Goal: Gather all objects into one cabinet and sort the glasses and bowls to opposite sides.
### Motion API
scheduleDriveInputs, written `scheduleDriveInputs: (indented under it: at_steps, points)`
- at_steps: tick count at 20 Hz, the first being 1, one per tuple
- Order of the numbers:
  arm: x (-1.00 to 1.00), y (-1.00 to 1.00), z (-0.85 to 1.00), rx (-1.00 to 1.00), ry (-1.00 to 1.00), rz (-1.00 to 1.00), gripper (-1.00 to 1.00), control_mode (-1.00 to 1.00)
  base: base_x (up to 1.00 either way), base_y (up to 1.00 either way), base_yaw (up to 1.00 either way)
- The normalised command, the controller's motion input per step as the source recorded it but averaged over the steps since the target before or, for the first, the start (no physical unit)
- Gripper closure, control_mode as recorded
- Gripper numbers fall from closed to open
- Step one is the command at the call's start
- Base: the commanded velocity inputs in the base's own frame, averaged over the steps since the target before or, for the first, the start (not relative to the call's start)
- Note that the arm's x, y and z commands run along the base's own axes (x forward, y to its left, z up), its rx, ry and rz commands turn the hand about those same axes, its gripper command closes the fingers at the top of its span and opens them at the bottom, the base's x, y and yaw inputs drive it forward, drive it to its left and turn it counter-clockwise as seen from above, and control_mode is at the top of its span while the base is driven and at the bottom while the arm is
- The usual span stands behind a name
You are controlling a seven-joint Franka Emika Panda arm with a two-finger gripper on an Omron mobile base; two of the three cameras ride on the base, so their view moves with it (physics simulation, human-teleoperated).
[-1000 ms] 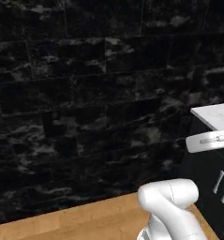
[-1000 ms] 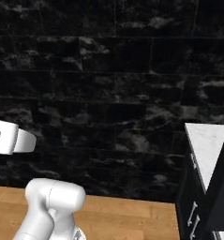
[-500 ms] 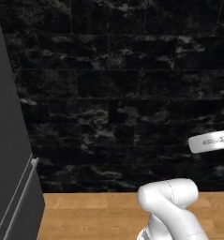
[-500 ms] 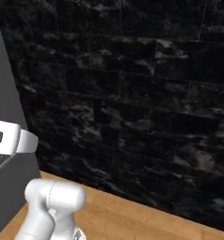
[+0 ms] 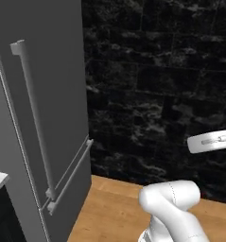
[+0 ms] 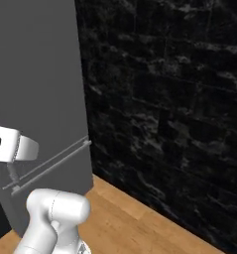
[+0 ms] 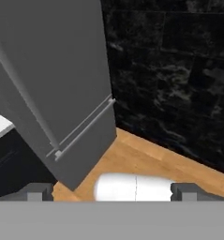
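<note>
One grey fridge [image 5: 43,108] stood against one black tiled wall [image 5: 161,90]; two bar handles [image 5: 36,118] showed on it; the gripper [image 7: 111,191] was spread wide, grasping nothing.

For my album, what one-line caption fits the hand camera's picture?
Open hand looking down at a tall grey fridge, a black stone wall and the wooden floor.

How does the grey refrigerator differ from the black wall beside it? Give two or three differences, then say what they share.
The refrigerator is plain smooth grey; the wall is black, veined like marble and cut by tile joints. The refrigerator carries long bar handles, one upright and one level lower down; the wall bears no fittings. The refrigerator stands forward of the wall into the room. Both rise upright from the wooden floor.
</note>
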Motion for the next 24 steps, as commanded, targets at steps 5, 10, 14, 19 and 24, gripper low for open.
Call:
scheduleDriveInputs:
  at_steps: [5,10,14,19,24]
  points:
    - [0.0,0.0,0.0,0.0,0.0,0.0,-1.0,1.0,-0.77,0.11,0.31]
    - [0.0,0.0,0.0,0.0,0.0,0.0,-1.0,1.0,-0.41,0.45,0.46]
    - [0.0,0.0,0.0,0.0,0.0,0.0,-1.0,1.0,-0.36,0.59,0.55]
    - [0.0,0.0,0.0,0.0,0.0,0.0,-1.0,1.0,-0.38,0.61,0.56]
    - [0.0,0.0,0.0,0.0,0.0,0.0,-1.0,1.0,-0.2,0.6,0.62]
